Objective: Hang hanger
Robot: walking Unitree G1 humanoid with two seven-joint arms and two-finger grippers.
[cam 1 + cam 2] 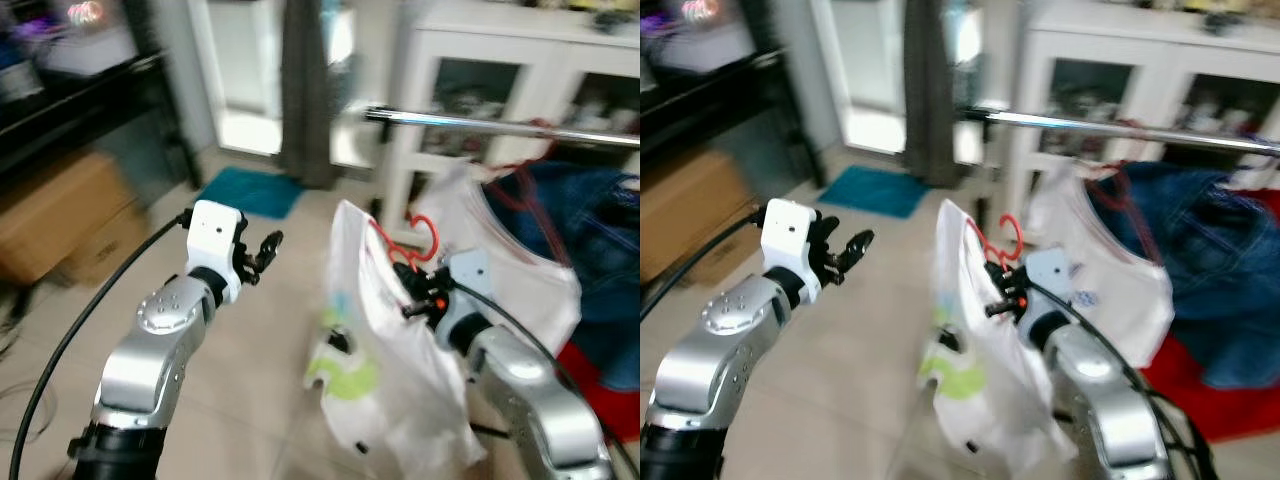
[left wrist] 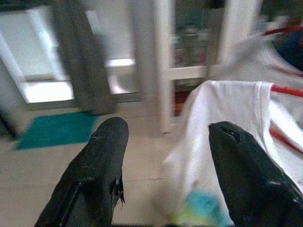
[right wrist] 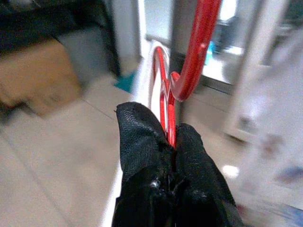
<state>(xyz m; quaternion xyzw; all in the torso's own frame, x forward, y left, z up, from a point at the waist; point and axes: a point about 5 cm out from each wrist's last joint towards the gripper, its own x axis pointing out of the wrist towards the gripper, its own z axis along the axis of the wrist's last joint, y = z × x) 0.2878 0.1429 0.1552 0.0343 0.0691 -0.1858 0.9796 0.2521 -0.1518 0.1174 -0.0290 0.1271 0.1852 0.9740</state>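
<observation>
We find the right end effector [image 3: 169,135] clamped on the neck of a red hanger [image 1: 425,235], its two black fingers [image 3: 142,142] pressed together with the red wire pinched between them. The hanger carries a white shirt [image 1: 375,340] with a green and blue print low on its front; the garment hangs down from the end effector toward the tiled floor [image 1: 250,400]. The hanger's hook points up and sits below and short of the metal rail [image 1: 500,125], not on it.

We note the left end effector [image 1: 262,250] raised to the left of the shirt, apart from it, with its fingers [image 2: 102,161] spread wide and nothing between them.

On the rail we record another white garment [image 1: 520,250] on a red hanger of its own, and beside it, further right, a blue denim garment [image 1: 600,240]. A red item lies beneath the denim; we cannot tell what it is. Behind the rail stands a white cabinet [image 1: 420,100] with glass doors. A teal mat [image 1: 250,190] lies on the floor near a dark curtain [image 1: 305,90], and a cardboard box [image 1: 70,215] sits at far left.
</observation>
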